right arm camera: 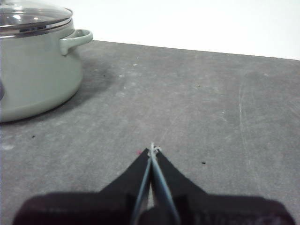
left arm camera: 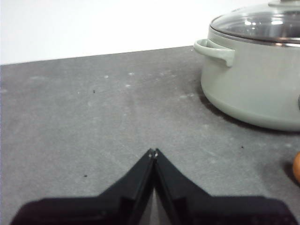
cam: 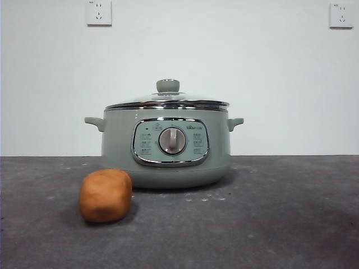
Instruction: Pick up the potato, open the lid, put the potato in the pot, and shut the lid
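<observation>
The potato (cam: 105,195) lies on the worktop (cam: 280,224) at the pot's (cam: 166,145) seven o'clock, long axis roughly level. The lid (cam: 167,101) sits closed. Only the wrist views show the left gripper (left arm camera: 153,151) and right gripper (right arm camera: 152,150), both pressed together over bare worktop.

Tabletop (cam: 280,224): dark grey, matte, mottled surface, spreading out ahead of the tool in both wrist views; showing faint pale scuffs and small whitish specks, plus a few tiny dark dots scattered ahead of the tool.

Wall (cam: 224,56): plain white, rising at the far edge of the tabletop, lying well beyond the tool in both wrist views.

Socket, first (cam: 99,12): white square wall plate, sitting high on the wall toward one upper corner of the front view.

Socket, second (cam: 341,15): matching white plate, sitting high toward the opposite corner, well apart from the first.
</observation>
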Tool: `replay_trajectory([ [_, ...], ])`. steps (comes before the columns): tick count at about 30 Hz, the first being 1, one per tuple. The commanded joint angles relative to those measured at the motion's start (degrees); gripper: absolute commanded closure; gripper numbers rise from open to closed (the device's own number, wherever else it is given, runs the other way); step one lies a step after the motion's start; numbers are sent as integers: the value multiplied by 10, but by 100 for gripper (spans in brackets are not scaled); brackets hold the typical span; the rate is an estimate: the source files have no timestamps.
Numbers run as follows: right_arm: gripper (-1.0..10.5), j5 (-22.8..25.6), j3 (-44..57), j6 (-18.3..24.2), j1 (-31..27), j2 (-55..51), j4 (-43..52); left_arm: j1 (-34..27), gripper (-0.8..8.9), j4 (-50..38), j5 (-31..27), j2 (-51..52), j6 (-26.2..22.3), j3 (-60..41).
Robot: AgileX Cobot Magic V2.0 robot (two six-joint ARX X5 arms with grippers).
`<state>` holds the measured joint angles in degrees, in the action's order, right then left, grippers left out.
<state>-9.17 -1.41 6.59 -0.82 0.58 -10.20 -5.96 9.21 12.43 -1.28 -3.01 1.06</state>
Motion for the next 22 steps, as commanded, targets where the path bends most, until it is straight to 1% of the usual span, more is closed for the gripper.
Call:
replay_trajectory([
  [1,946,-11,6,-6,0,-1,7,-1,817,-3,0,0,41,-6],
  [3,946,-19,6,-11,0,-1,7,-1,817,-3,0,0,54,-6],
  [4,946,-20,6,-23,0,-1,8,-1,817,-3,2,0,63,-6],
  [7,957,-19,6,-92,0,-1,20,-1,818,-3,16,0,109,-3],
  [9,957,-19,3,-138,0,-1,33,-1,819,0,19,0,130,1],
  [13,958,-19,-21,-202,0,0,38,-1,819,12,32,-2,156,22],
  [15,958,-19,-40,-218,0,3,38,-1,819,30,38,-5,162,43],
  [18,958,-20,-76,-220,0,15,38,-1,819,57,45,-16,163,82],
  [22,958,-45,-137,-220,1,50,13,-1,819,99,46,-37,163,143],
])
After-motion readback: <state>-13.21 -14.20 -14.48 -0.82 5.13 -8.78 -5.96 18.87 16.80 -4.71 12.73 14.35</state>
